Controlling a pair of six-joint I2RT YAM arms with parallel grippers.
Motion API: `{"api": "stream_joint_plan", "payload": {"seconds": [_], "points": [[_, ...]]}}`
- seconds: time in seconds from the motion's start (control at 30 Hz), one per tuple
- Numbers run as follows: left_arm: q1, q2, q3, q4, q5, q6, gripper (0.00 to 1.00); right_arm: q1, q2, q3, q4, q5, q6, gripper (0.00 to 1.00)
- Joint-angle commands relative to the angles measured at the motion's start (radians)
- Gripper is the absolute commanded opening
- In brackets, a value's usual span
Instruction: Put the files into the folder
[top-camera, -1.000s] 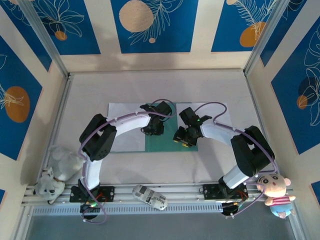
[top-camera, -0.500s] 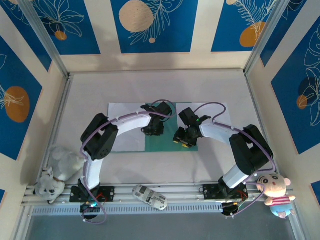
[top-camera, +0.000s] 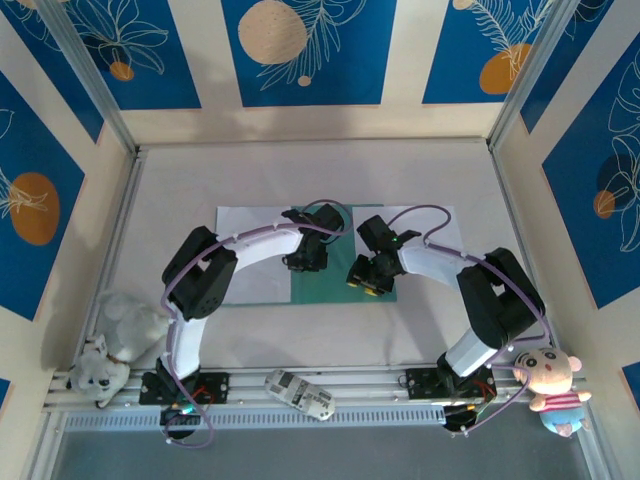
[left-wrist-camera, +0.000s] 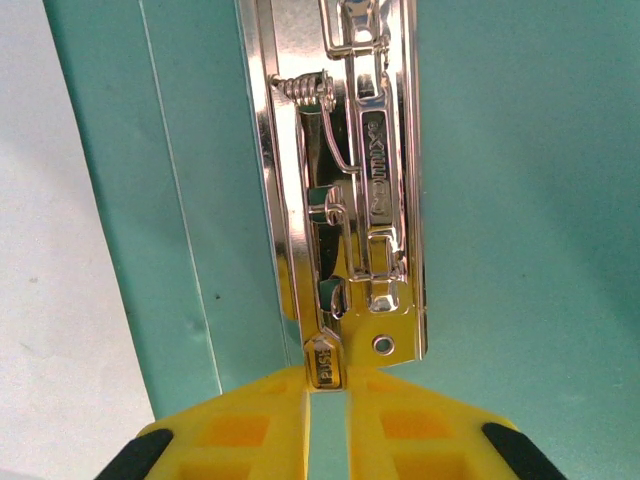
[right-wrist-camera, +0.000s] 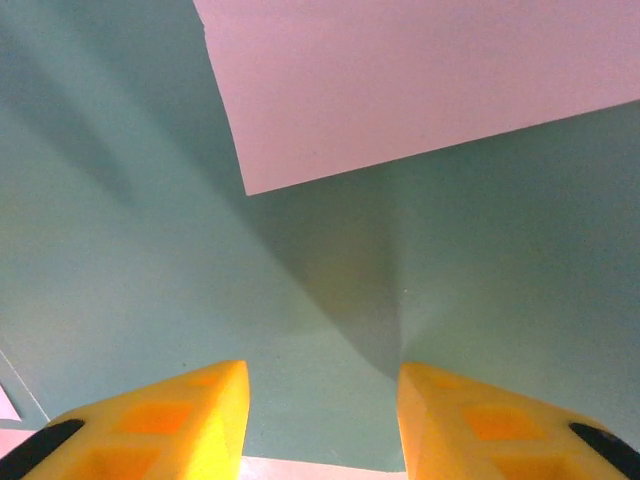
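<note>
The teal folder lies open in the middle of the table, and its metal clip runs along the spine. One white file covers its left side. Another file lies on the right, and its corner rests on the teal cover. My left gripper is low over the spine, and its yellow fingers are pinched on the clip's small push lever. My right gripper hovers open just above the bare right cover, holding nothing.
A grey plush dog sits at the near left corner and a doll at the near right. A white device lies on the front rail between the arm bases. Patterned walls enclose the table.
The left gripper's fingers have closed a little further on the clip lever. Both arms have stayed where they were.
</note>
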Motion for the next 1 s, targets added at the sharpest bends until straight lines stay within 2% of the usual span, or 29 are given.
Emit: {"api": "stream_joint_plan", "payload": {"seconds": [0.0, 0.47, 0.73, 0.97], "points": [[0.010, -0.015, 0.005, -0.037, -0.025, 0.000, 0.15, 0.010, 0.011, 0.028, -0.020, -0.018, -0.008, 0.44], [0.045, -0.100, -0.080, -0.036, -0.023, 0.032, 0.12, 0.041, 0.020, 0.068, -0.024, -0.023, -0.019, 0.45], [0.046, -0.088, -0.078, -0.031, -0.001, 0.032, 0.21, 0.049, 0.046, 0.052, -0.007, -0.024, -0.003, 0.44], [0.050, -0.079, -0.067, -0.039, -0.003, 0.041, 0.21, 0.050, 0.047, 0.045, -0.007, -0.019, 0.001, 0.45]]}}
